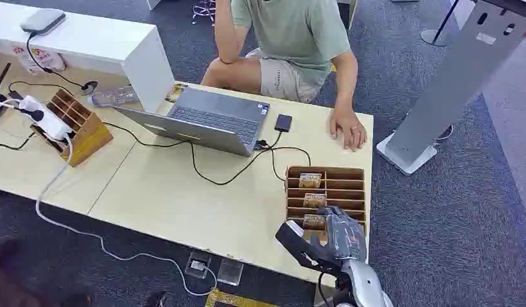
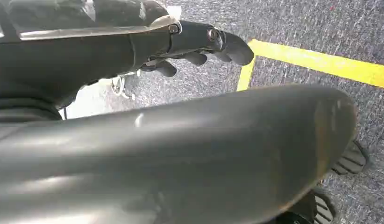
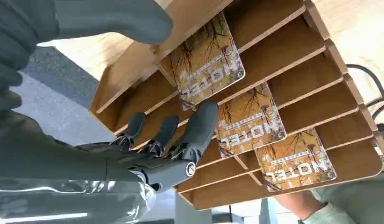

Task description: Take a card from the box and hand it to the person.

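Right hand (image 3: 148, 140), fingers spread and holding nothing, poised over the near end of the slotted box (image 1: 353, 174); nearest card (image 3: 209, 60) stands in its slot between thumb and fingers.

The right hand (image 1: 334, 238) hangs over the near end of the slotted wooden box (image 1: 326, 198) at the desk's (image 1: 183, 192) near right corner, fingers spread above the slats, thumb over the box's near wall. Three cards (image 3: 248, 114) stand in alternate slots, each hemmed by dividers — much of their printed faces sticks out. Toward the desk's far right edge, a person's hand (image 1: 348, 131) lies flat. Left of the box, black cables (image 1: 247, 160) loop from the laptop (image 1: 209, 121) — bare desk lies between them and the near edge
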Available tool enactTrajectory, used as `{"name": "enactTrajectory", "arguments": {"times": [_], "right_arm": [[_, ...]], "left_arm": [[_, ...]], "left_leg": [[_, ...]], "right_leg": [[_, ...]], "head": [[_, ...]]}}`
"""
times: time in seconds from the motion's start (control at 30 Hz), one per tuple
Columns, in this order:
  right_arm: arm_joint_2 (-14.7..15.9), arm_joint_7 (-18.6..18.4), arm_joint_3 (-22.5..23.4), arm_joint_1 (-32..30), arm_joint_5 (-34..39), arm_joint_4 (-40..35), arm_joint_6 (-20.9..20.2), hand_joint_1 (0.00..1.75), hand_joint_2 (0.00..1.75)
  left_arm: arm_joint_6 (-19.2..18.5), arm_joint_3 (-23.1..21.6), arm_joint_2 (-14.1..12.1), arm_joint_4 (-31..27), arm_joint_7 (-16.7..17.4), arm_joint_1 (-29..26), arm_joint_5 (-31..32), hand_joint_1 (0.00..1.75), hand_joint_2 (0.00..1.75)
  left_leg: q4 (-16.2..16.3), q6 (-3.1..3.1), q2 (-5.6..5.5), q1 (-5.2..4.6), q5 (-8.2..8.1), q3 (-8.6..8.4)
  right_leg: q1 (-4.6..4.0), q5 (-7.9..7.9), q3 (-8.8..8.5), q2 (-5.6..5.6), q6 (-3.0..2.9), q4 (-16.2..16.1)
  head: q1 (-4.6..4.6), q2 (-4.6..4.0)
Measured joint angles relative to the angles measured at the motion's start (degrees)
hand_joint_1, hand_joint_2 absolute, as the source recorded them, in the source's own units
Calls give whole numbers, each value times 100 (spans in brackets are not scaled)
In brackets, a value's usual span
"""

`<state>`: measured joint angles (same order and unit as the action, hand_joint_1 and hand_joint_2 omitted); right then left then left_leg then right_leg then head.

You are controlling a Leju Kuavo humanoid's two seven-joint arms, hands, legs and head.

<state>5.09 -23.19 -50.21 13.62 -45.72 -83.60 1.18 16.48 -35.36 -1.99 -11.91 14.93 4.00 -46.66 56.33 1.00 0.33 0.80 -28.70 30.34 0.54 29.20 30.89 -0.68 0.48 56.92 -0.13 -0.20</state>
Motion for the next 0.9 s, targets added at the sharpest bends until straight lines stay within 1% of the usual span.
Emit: {"name": "enactTrajectory", "arguments": {"times": [0.07,0.1,0.17,0.23,0.27,0.3,0.33,0.37,0.4,0.43,0.9], "right_arm": [[0,0,0,3,4,4,2,68,175],[0,0,0,4,4,4,4,72,175],[0,0,0,8,7,4,4,94,175],[0,0,0,17,7,13,6,98,175],[0,0,0,24,15,17,6,96,175],[0,0,0,30,15,20,6,98,175],[0,0,0,38,20,24,6,94,175],[-2,0,-2,34,24,39,4,96,175],[-2,0,-2,32,28,55,4,91,175],[-2,0,-2,32,39,57,4,94,175],[-11,7,-2,19,66,133,50,93,175]], "left_arm": [[0,2,0,0,0,0,-4,0,0],[5,0,0,0,0,0,-4,0,0],[7,0,0,0,0,0,-4,0,0],[13,0,0,0,0,0,-7,0,0],[18,0,0,0,0,1,-11,0,0],[22,0,0,0,0,0,-13,0,0],[33,0,-2,0,0,1,-17,0,0],[35,-2,-2,0,0,1,-20,0,0],[35,-2,-2,0,0,1,-20,0,0],[35,-2,-2,2,0,1,-20,0,0],[24,-66,-4,0,-7,3,-9,0,0]], "left_leg": [[0,0,0,0,0,-1],[0,0,0,0,0,-1],[0,0,0,0,0,-1],[0,0,0,0,0,-1],[0,0,0,0,0,-1],[0,0,0,0,0,-1],[0,0,0,0,0,-2],[0,0,0,0,0,-1],[0,0,0,0,0,-1],[0,0,0,0,0,-1],[0,0,0,0,0,-2]], "right_leg": [[0,0,0,0,0,0],[0,0,-1,0,0,0],[0,0,-1,0,0,0],[0,0,-1,0,0,0],[0,0,-1,0,0,0],[0,0,-1,0,0,0],[0,0,-1,0,0,0],[0,0,-1,0,0,0],[0,0,0,0,0,0],[0,0,0,0,0,0],[0,0,0,0,0,0]], "head": [[0,0],[0,0],[0,0],[0,0],[0,0],[2,0],[0,0],[2,0],[0,0],[0,0],[0,0]]}}
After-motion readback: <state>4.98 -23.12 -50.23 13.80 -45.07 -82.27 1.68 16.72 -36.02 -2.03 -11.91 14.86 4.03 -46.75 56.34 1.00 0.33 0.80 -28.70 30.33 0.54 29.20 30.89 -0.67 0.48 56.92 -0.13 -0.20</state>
